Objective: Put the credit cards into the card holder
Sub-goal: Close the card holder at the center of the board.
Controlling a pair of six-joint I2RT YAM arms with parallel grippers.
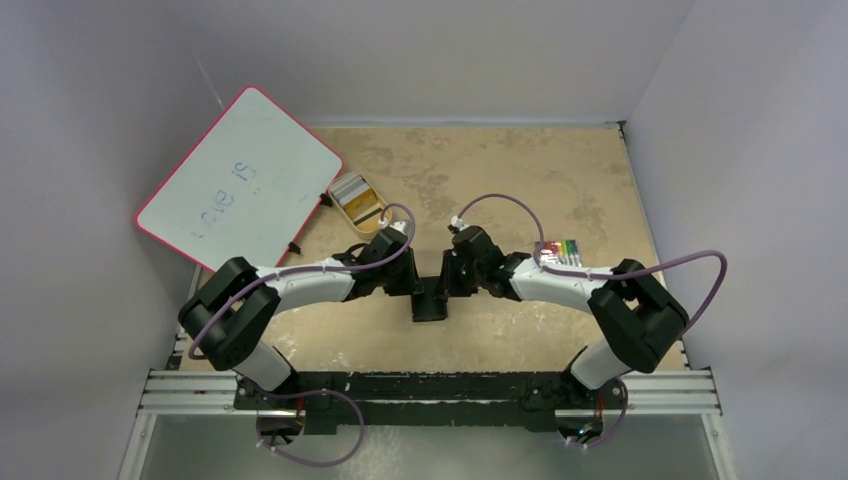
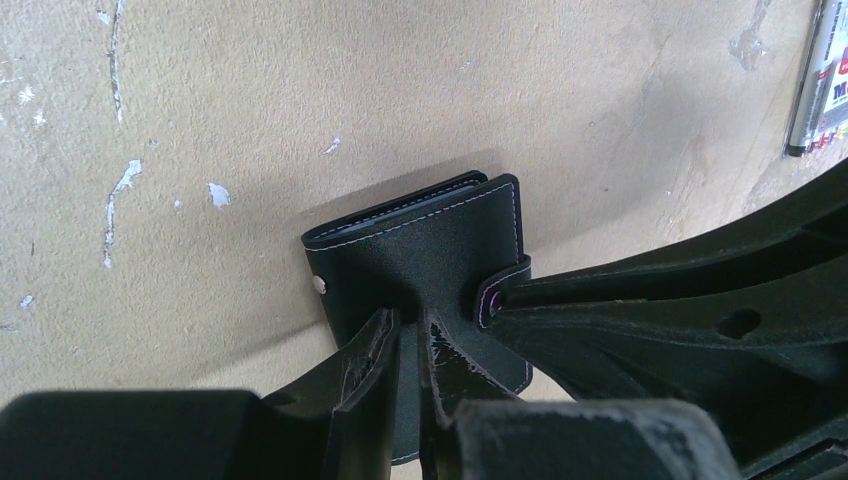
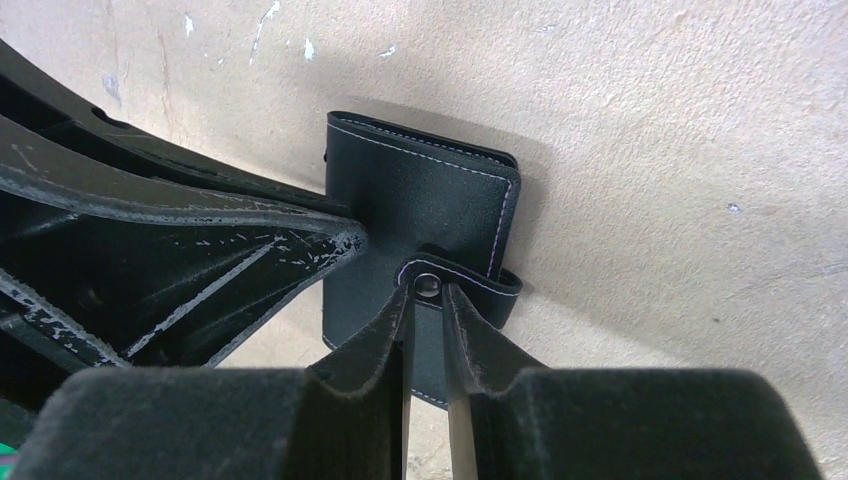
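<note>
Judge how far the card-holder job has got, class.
Not done yet, though no loose credit cards show, and the card holder is folded. In hand: left gripper rests on its cover, right gripper pinches its snap tab. Left: probably fastening the snap; cards inside cannot be confirmed.

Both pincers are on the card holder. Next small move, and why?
Probably: right pincer draws the snap tab away from the cover while the left pincer holds the card holder down. The holder lies folded shut, no slots showing, and the tab is pinched; cards cannot enter until it opens.
</note>
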